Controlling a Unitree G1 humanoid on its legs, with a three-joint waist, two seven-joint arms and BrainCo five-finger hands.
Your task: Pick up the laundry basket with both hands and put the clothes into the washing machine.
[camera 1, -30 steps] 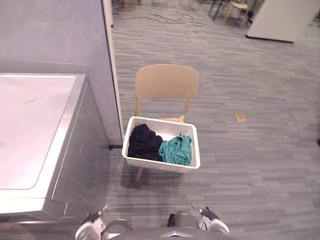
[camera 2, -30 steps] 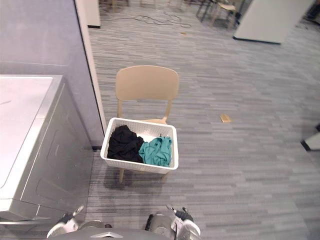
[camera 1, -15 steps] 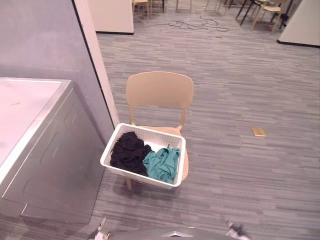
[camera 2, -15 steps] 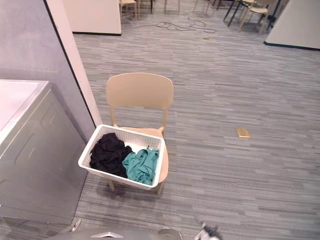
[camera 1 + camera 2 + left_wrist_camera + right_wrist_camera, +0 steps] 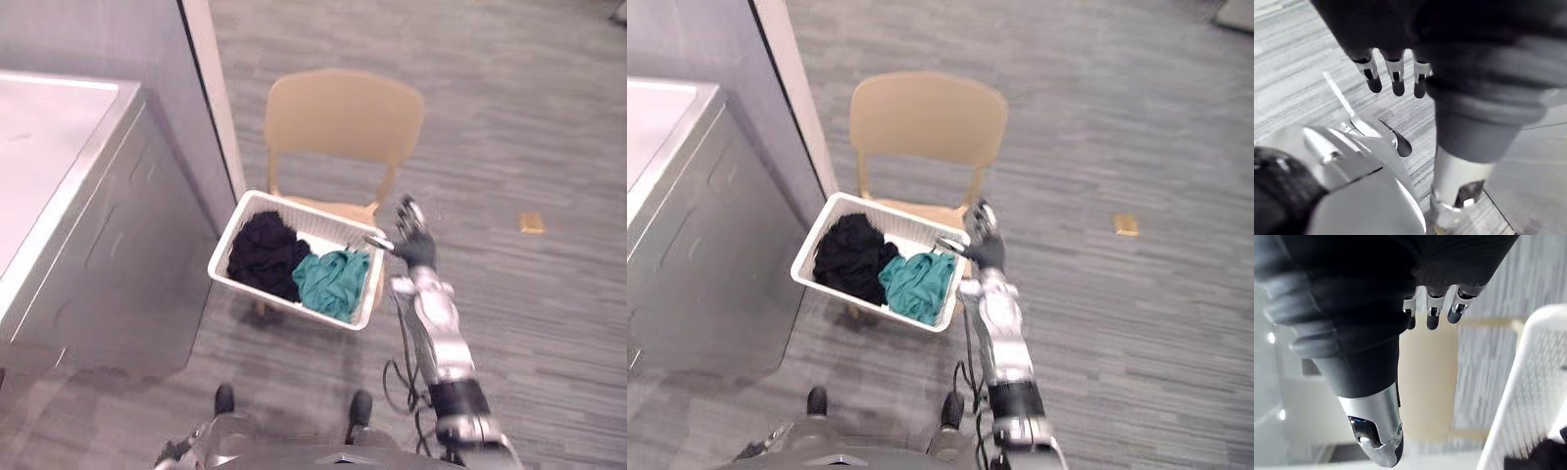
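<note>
A white laundry basket (image 5: 364,299) rests on the seat of a beige chair (image 5: 343,110). Inside it lie black clothes (image 5: 263,253) and teal clothes (image 5: 333,281). My right hand (image 5: 413,240) is raised just past the basket's right rim, fingers straight and spread, holding nothing. In the right wrist view the fingers (image 5: 1431,316) point at the chair back, with the basket's wall (image 5: 1528,382) off to one side and not touched. My left hand (image 5: 1393,81) hangs low over the floor with straight fingers, empty. The silver washing machine (image 5: 59,186) stands left of the basket.
A grey partition wall (image 5: 108,39) with a pale edge post (image 5: 211,88) rises behind the machine, close to the chair. A small tan piece (image 5: 532,223) lies on the grey plank floor (image 5: 509,127) to the right, where there is open room.
The camera has tilted down and shifted. My right arm has come up into view beside the basket's right rim. The basket still rests on the chair.
</note>
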